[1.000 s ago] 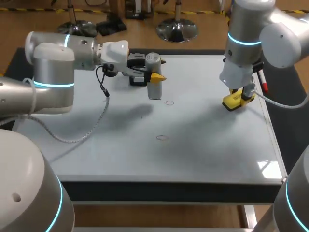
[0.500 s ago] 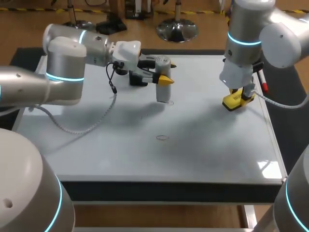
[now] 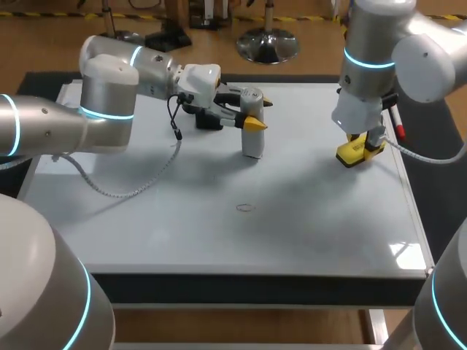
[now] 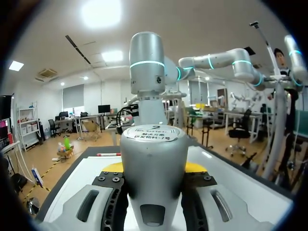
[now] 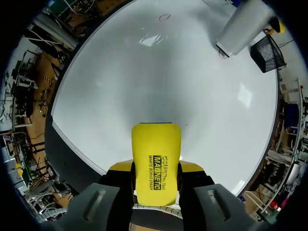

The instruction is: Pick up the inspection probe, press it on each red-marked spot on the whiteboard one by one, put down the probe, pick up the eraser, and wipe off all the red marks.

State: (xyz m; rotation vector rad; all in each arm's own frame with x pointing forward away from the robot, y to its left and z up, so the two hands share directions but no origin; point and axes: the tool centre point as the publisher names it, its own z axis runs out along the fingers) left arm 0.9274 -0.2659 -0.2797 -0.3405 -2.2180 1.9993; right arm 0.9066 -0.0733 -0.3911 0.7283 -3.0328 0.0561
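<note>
Contact looks made or nearly so: the left gripper is closed tight on the probe, its fingers pinching the grey body from both sides. The probe stands upright with its foot on the whiteboard, toward the far middle. It seems to sit over the far mark, of which only a sliver of red shows at the foot in the right wrist view. To do this press well, I would push straight down along the probe's axis, lightly and with no tilt. Any sideways slip could smear the ink or skate the foot off the spot. Then I would lift fully clear before crossing to the near mark, and come down on it from directly above rather than sliding over. The right gripper is closed on the yellow eraser, low over the board's right side and well apart from the probe. Whether the eraser touches the board I cannot tell. It is best left parked there so the arms do not crowd.
</note>
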